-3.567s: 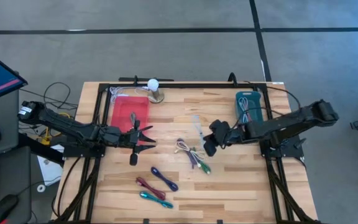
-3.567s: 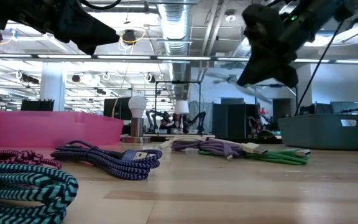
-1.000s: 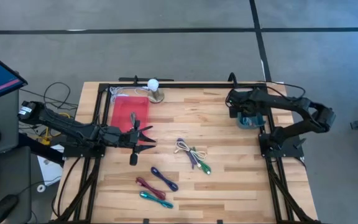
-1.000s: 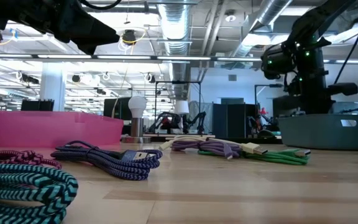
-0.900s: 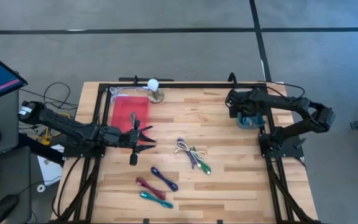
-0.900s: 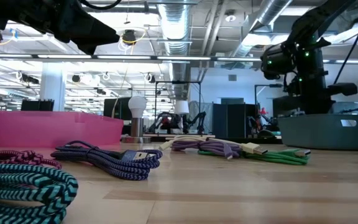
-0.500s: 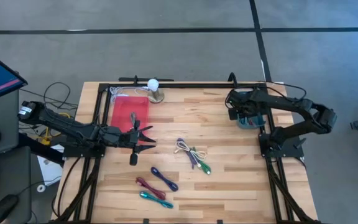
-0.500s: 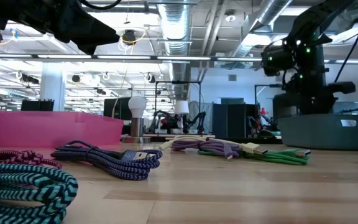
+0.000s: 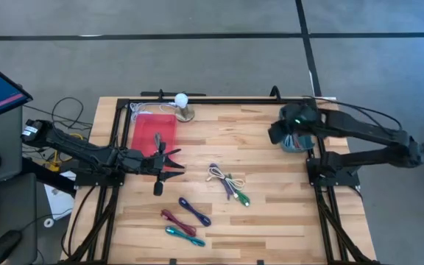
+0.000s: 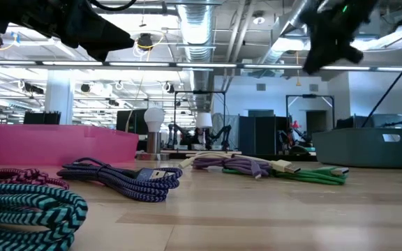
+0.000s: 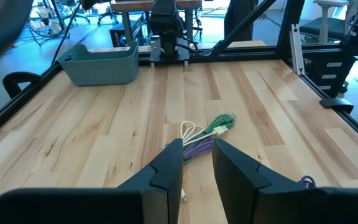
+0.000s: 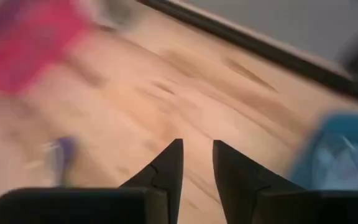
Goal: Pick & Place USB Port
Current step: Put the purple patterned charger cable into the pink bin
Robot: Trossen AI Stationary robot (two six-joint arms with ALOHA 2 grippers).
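The purple and green USB cables (image 9: 229, 184) lie bundled mid-worktop (image 9: 263, 213), light, limp and likely to slither, so the empty right gripper (image 9: 277, 132), fingers slightly parted near the teal bin (image 9: 297, 118), should pinch the coil's bunched middle.

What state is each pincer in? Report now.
Left pincer: open, empty, beside the pink bin.
Right pincer: open, empty, by the teal bin.
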